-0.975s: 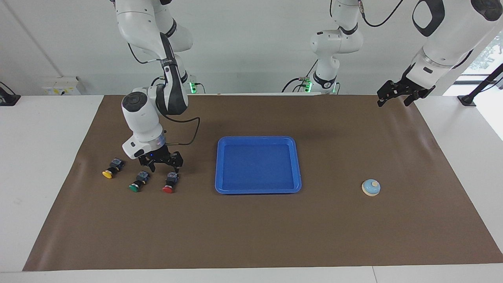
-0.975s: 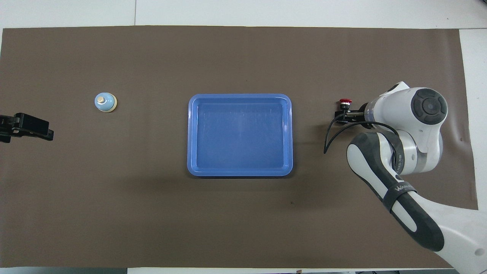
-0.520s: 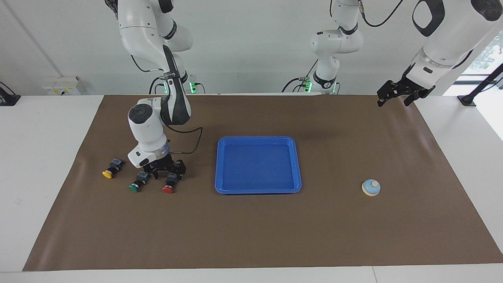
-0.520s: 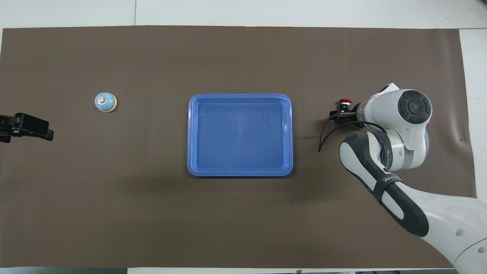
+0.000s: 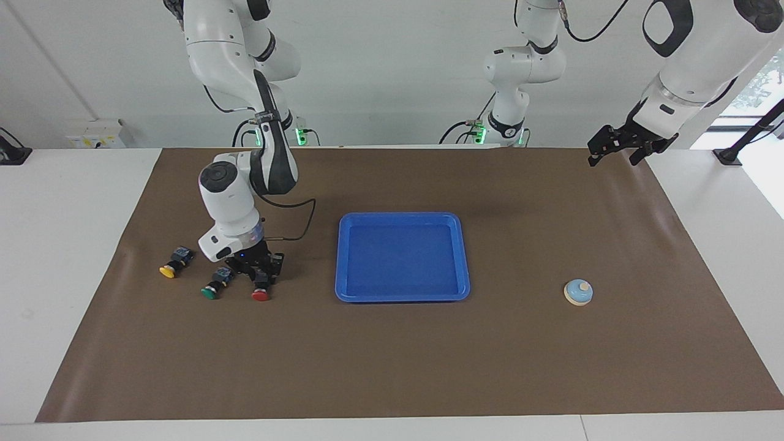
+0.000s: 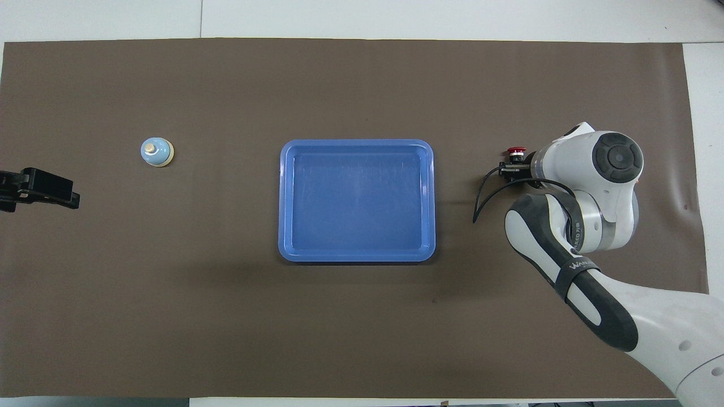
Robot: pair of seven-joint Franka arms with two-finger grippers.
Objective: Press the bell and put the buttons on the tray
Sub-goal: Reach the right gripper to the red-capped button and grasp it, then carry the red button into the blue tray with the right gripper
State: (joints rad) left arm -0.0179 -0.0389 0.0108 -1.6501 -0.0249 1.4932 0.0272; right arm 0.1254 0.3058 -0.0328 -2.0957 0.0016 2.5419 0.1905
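Observation:
The red button [image 5: 261, 295] lies on the brown mat, and my right gripper [image 5: 262, 277] is down on its black body, shut on it; only the red cap [image 6: 515, 151] shows in the overhead view. Beside it, toward the right arm's end, lie the green button [image 5: 211, 290] and the yellow button [image 5: 168, 269], both hidden under the arm in the overhead view. The blue tray [image 5: 343, 257] sits mid-table with nothing in it. The bell [image 5: 578, 292] stands toward the left arm's end. My left gripper [image 5: 612, 160] waits open in the air above the mat's corner.
A black cable [image 6: 486, 195] loops from the right wrist over the mat between the red button and the tray. The brown mat [image 5: 392, 361] covers most of the white table.
My right gripper came down around the red button and closed on its body. The left arm has not moved.

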